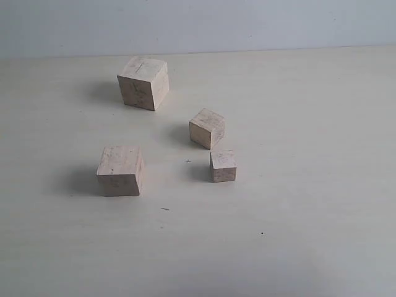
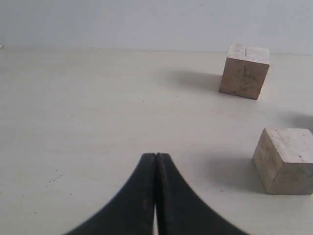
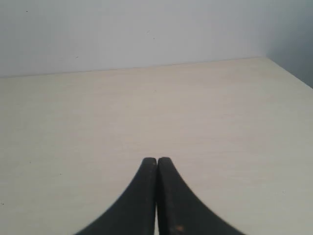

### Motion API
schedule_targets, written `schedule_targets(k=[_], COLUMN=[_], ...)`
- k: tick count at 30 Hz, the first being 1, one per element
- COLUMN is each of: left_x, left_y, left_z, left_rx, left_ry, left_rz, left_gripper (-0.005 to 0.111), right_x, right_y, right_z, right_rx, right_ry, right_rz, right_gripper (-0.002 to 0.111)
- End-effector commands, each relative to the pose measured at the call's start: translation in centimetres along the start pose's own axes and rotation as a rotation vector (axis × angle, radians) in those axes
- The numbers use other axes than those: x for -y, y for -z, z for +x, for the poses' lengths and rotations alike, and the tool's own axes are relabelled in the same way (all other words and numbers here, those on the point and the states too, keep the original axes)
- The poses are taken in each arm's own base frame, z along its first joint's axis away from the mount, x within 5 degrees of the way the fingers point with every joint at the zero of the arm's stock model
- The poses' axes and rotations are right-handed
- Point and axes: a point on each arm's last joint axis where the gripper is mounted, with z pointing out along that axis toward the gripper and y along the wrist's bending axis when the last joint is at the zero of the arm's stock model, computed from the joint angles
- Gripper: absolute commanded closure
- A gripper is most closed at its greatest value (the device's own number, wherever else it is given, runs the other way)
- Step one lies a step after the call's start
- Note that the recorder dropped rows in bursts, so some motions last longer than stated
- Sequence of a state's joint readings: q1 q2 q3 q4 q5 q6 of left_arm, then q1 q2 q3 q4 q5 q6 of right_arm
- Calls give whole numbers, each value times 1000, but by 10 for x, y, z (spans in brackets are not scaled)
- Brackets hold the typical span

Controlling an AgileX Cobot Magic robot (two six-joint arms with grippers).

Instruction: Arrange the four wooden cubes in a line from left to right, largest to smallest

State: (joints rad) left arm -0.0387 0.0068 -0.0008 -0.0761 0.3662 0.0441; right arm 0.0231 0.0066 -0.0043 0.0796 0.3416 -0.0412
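Observation:
Four pale wooden cubes stand apart on the table in the exterior view. The largest cube (image 1: 143, 82), with a short dark slit on top, is at the back left. A slightly smaller cube (image 1: 120, 171) sits at the front left. A mid-small cube (image 1: 207, 128) stands turned near the middle, and the smallest cube (image 1: 223, 166) is just in front of it. Neither arm shows in that view. My left gripper (image 2: 155, 155) is shut and empty, with the largest cube (image 2: 244, 71) and the second cube (image 2: 286, 160) ahead of it. My right gripper (image 3: 157, 159) is shut over bare table.
The pale table (image 1: 309, 185) runs back to a light wall (image 1: 247, 21). In the right wrist view the table's corner edge (image 3: 288, 73) shows beside a darker gap. A few tiny dark specks (image 1: 165, 209) lie on the surface.

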Motion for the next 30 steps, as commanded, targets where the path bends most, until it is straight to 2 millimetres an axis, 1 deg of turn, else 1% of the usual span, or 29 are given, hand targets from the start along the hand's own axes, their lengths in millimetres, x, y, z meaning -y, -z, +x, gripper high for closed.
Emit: schedule_targets(k=[1,8,11,13,17,19,24,28,30], left_x=[0,0,0,0,0,0,0,0,0], left_y=[0,0,0,0,0,0,0,0,0], left_z=[-1,-1,-1,-1,-1,-1,-1,-1,-1], left_rx=[18,18,18,18,18,18,18,18,18], left_ry=[-1,-1,-1,-1,-1,-1,-1,-1,-1], left_rz=[-6,-6,-6,-6,-6,-6,-6,-6,-6], left_gripper=[107,107,107,107,107,107,107,107,107], right_x=[0,0,1,1,1,1,1,3,4], right_y=[0,0,0,0,3,4,4,9,12], right_z=[0,0,-2,-7,-21,-24,-25,-37,-44], right_rx=[10,10,39,93,244,280,295,440,530], right_ry=[0,0,61,37,-106,-107,-107,-109,-139], right_rz=[6,6,16,13,-4,-2,-2,6,7], right_gripper=[108,108,108,108,108,108,108,108,108])
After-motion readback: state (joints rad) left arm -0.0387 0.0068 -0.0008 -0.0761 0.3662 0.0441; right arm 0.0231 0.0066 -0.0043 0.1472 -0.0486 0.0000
